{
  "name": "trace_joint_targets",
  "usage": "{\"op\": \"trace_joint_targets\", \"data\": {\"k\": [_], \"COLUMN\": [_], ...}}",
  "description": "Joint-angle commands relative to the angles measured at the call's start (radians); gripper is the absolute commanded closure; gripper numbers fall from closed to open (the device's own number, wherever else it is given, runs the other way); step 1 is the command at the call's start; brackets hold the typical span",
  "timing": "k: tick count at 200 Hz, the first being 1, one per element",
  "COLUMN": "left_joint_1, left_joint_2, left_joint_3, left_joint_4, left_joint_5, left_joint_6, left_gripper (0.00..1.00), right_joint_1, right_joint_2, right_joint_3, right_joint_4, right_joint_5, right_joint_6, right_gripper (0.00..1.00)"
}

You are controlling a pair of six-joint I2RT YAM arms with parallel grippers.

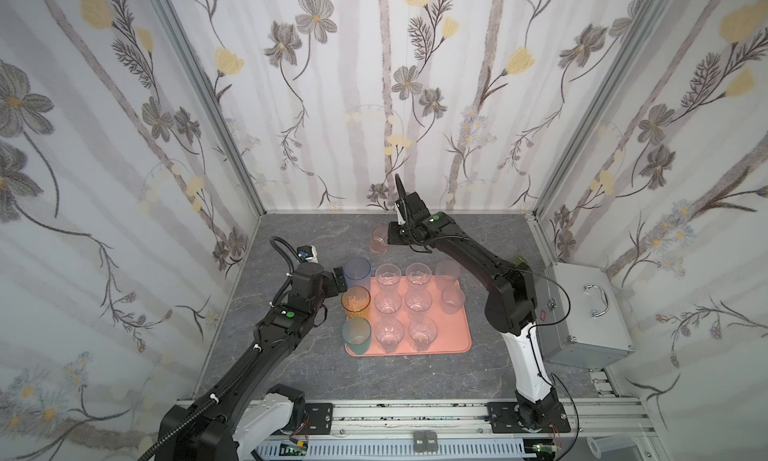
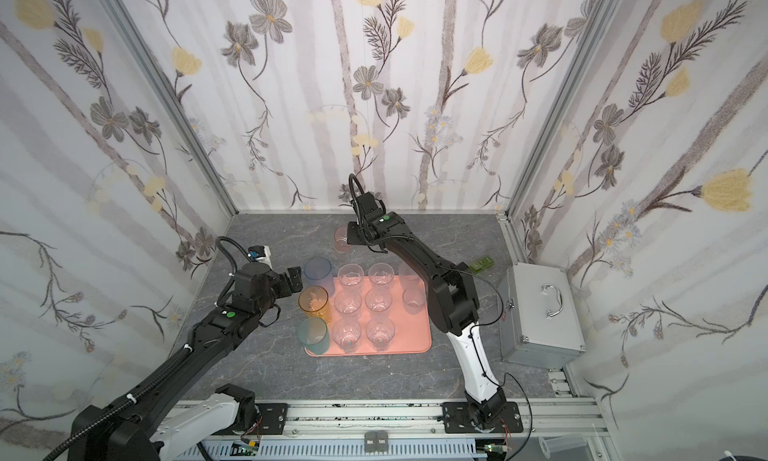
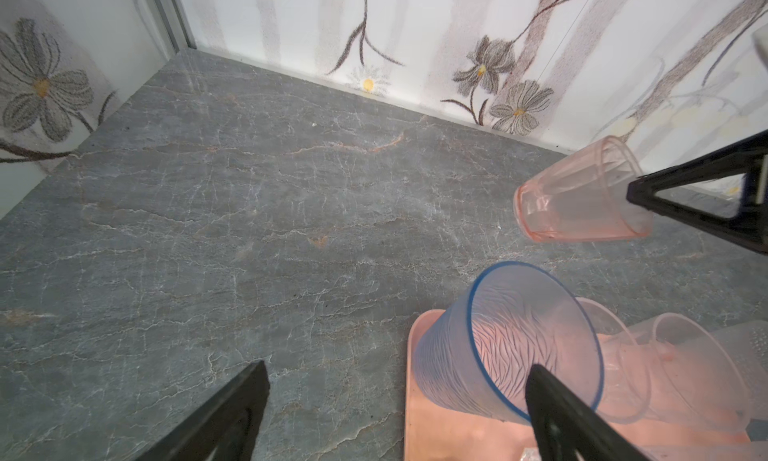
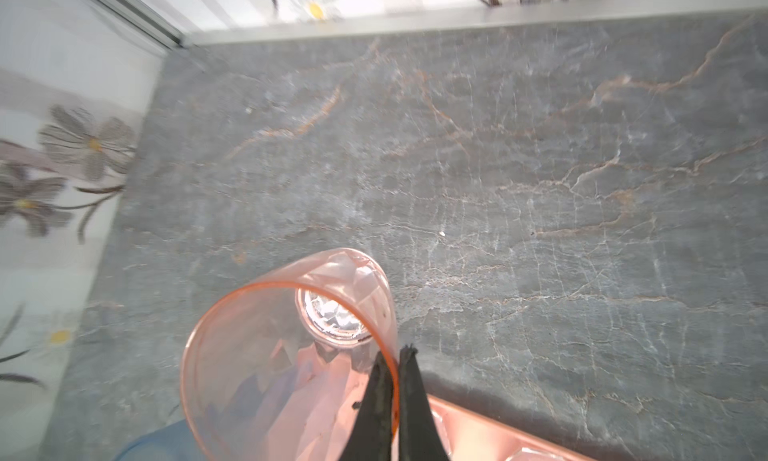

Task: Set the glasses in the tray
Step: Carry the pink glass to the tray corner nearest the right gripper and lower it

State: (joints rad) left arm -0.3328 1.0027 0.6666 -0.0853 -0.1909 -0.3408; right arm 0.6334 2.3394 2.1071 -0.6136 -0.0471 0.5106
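Salmon tray [image 1: 459,338] nearly full, only its front-right corner bare, likely the last slot. Left gripper [image 1: 340,279] spread wide beside the blue tumbler [image 1: 357,272], holding nothing. Pink tumbler [image 1: 379,241] sits behind the tray, outside it. Right gripper [image 4: 395,355] pinches its rim wall, one finger inside, probably to lift it over the back row

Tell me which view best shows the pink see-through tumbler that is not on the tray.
The right wrist view: the pink see-through tumbler fills the foreground, rim pinched by the right hand. The left wrist view shows its whole side, farther off; both top views show it small, partly hidden.
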Motion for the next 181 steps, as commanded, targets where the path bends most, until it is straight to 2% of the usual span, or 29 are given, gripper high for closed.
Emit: {"op": "trace_joint_targets", "data": {"k": [1, 34, 77, 117, 149, 181], "left_joint_1": [-0.021, -0.128, -0.358, -0.49, -0.54, -0.593], "left_joint_2": [-0.031, -0.046, 0.042, 0.138, 0.195, 0.248], "left_joint_3": [0.044, 0.139, 0.237, 0.3, 0.296, 0.276], "left_joint_4": [-0.004, -0.036, -0.034, -0.026, 0.004, 0.029], "left_joint_5": [-0.052, -0.16, -0.255, -0.254, -0.229, -0.216], "left_joint_6": [0.0, 0.049, 0.045, 0.01, -0.019, -0.044], "left_gripper": [0.04, 0.04, 0.04, 0.04, 0.04, 0.03], "right_joint_1": [0.0, 0.002, -0.01, -0.07, -0.134, -0.143], "right_joint_2": [-0.086, -0.284, -0.518, -0.726, -0.873, -0.974], "right_joint_3": [-0.045, -0.22, -0.465, -0.732, -0.9, -1.008], "right_joint_4": [0.027, 0.069, 0.076, 0.067, 0.018, -0.076], "right_joint_5": [-0.06, -0.108, -0.111, -0.092, -0.088, -0.05], "right_joint_6": [-0.003, 0.009, 0.012, 0.007, -0.018, -0.043], "right_gripper": [0.99, 0.99, 0.98, 0.98, 0.98, 0.98]}}
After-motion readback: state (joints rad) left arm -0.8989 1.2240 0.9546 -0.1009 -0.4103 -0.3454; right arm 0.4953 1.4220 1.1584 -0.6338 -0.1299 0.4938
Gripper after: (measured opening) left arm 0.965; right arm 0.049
